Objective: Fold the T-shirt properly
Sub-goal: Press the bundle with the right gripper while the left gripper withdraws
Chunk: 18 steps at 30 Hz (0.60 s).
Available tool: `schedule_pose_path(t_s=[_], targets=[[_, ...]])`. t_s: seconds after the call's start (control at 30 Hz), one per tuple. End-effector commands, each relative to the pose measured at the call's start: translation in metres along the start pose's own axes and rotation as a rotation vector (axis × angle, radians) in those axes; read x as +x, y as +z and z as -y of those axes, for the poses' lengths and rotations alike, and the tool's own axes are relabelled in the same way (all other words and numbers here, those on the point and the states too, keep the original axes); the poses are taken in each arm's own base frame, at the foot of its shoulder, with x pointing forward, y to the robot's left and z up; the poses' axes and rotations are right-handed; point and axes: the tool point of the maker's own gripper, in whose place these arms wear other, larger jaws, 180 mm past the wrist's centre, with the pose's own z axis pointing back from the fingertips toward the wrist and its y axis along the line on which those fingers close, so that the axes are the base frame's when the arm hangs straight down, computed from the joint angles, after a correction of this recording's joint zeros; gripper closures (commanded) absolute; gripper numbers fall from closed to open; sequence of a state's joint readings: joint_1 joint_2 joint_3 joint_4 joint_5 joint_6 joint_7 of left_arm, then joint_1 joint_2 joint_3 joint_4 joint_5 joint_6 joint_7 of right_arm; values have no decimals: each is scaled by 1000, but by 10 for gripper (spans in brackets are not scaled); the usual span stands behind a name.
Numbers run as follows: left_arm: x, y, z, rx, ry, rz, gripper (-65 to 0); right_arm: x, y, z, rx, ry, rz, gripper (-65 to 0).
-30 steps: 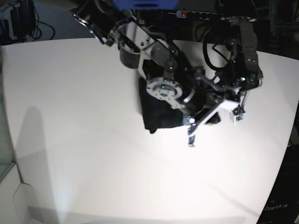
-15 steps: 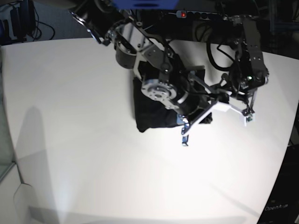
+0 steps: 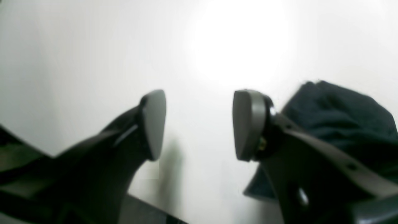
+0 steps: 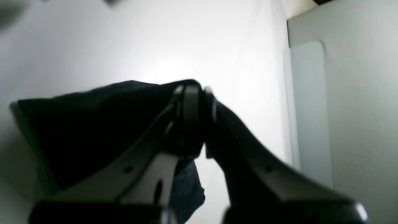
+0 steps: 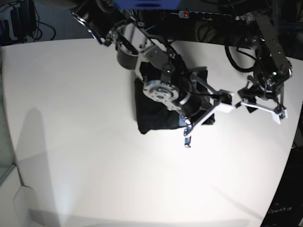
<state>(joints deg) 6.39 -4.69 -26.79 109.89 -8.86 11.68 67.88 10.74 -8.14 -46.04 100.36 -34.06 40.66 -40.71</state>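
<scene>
The black T-shirt (image 5: 154,111) lies as a bunched, folded bundle on the white table (image 5: 94,142), right of middle. My right gripper (image 5: 187,138) reaches over the bundle to its near right edge. In the right wrist view this gripper (image 4: 197,93) is shut on a fold of the shirt (image 4: 93,124), which hangs to the left of the fingers. My left gripper (image 5: 253,108) is open and empty above the table, to the right of the shirt. In the left wrist view its pads (image 3: 154,124) stand wide apart, with the shirt (image 3: 342,115) beyond the right finger.
A power strip with a red light (image 5: 194,15) and dark cables run along the table's far edge. A glass panel (image 5: 4,142) borders the table on the left; a grey panel (image 4: 342,109) shows in the right wrist view.
My left gripper has swung right, away from the shirt. The shirt bundle shifted a little to the left with my right gripper, then stayed put.
</scene>
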Motion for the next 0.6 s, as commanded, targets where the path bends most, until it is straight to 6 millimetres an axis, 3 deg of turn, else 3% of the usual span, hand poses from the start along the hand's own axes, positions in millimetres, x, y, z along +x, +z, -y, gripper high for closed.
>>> schedule_pose_path(t_s=[0.0, 0.23, 0.57], targets=[[14, 5, -5, 7, 10, 49, -329, 13, 1, 9, -21, -11, 44, 0], [8, 7, -45, 91, 118, 45, -329, 10, -11, -10, 62, -49, 52, 0], [-6, 9, -57, 119, 106, 16, -329, 9, -21, -26, 112, -56, 75, -25]])
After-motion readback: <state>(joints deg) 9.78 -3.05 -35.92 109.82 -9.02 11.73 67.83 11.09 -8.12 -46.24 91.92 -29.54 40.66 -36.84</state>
